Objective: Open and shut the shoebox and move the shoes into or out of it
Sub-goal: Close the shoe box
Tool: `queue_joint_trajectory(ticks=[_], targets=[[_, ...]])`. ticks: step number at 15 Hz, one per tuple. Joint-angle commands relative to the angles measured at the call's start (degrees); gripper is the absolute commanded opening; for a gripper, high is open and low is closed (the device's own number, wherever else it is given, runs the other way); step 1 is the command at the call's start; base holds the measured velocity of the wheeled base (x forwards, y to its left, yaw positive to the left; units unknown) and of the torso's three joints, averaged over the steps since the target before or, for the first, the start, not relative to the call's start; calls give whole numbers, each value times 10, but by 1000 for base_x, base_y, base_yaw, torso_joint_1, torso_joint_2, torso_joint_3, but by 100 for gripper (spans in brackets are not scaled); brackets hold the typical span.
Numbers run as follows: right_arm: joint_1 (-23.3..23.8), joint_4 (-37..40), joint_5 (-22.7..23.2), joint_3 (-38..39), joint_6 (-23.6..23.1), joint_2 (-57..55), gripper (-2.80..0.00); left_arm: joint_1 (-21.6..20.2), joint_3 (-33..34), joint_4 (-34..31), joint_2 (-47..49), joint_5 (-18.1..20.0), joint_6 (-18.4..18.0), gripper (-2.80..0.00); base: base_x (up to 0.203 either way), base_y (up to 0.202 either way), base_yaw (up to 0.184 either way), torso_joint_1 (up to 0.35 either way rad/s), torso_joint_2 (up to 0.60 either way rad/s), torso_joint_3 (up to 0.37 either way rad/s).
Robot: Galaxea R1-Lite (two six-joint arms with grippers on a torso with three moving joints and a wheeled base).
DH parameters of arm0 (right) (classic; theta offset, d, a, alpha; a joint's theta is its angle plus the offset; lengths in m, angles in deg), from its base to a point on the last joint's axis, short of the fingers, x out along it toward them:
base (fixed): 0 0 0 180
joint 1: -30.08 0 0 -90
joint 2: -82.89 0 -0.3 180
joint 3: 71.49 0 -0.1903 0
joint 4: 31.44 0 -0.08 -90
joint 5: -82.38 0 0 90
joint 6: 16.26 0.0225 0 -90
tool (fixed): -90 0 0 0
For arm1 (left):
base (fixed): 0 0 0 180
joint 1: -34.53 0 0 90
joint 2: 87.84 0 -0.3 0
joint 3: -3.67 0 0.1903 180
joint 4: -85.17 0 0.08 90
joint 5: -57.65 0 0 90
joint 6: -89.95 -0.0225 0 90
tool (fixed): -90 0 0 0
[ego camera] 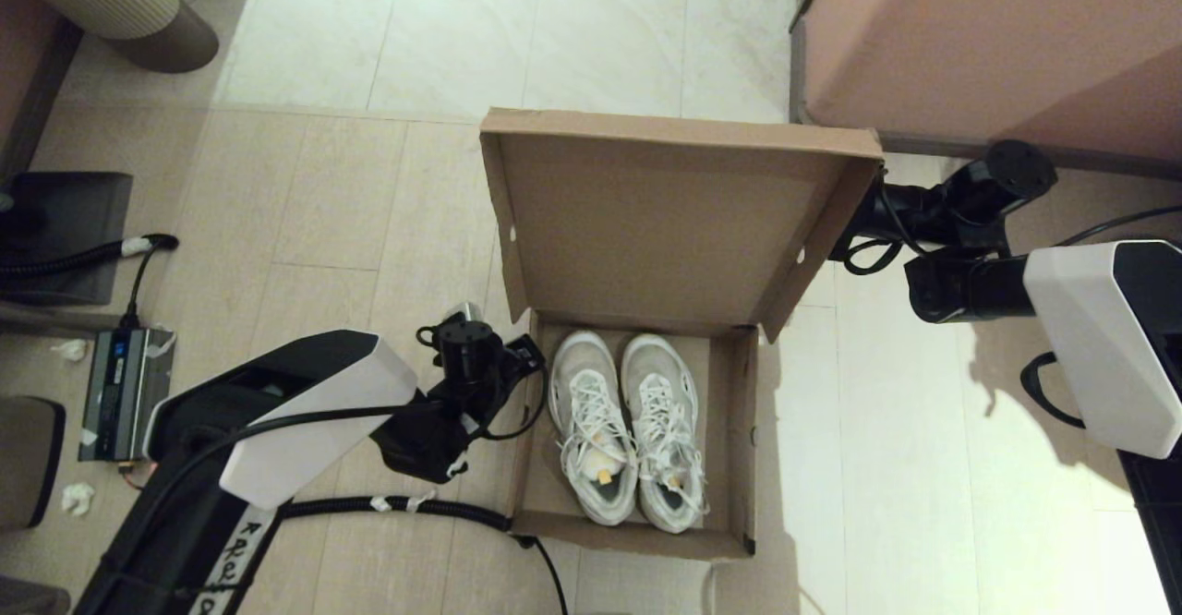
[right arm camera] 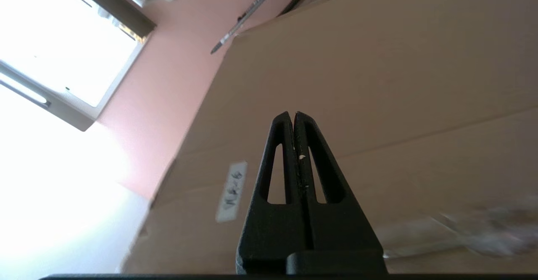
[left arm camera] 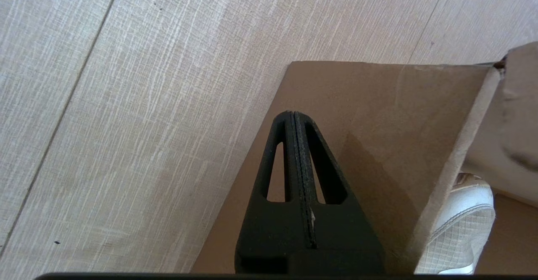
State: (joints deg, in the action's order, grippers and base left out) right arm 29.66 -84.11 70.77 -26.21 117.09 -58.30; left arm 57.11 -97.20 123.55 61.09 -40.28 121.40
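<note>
The brown cardboard shoebox sits on the floor with its flap lid raised and leaning back. Inside, the pair of white lace-up shoes lies side by side, toes toward the lid. My left gripper is shut and empty, just outside the box's left wall, and a shoe's toe shows past the rim. My right gripper is shut and empty against the lid's outer face, near a white label. In the head view its fingers are hidden behind the lid's right edge; only its wrist shows.
A large pinkish-brown furniture block stands at the back right, close behind the lid. At the left lie a power brick, cables and crumpled tissues. A ribbed round base is at the far left. A corrugated hose runs to the box's front-left corner.
</note>
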Motion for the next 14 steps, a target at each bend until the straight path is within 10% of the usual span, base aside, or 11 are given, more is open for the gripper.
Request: queue_joint_trajectory(ticks=[1, 14], targets=[[-3, -4, 10, 4, 14, 12, -280, 0, 0, 3, -1, -1, 2, -280, 0, 0, 0, 0, 0, 0], [-34, -16, 71, 161, 18, 128, -280, 2, 117, 0, -179, 1, -1, -280, 0, 0, 0, 0, 0, 0]])
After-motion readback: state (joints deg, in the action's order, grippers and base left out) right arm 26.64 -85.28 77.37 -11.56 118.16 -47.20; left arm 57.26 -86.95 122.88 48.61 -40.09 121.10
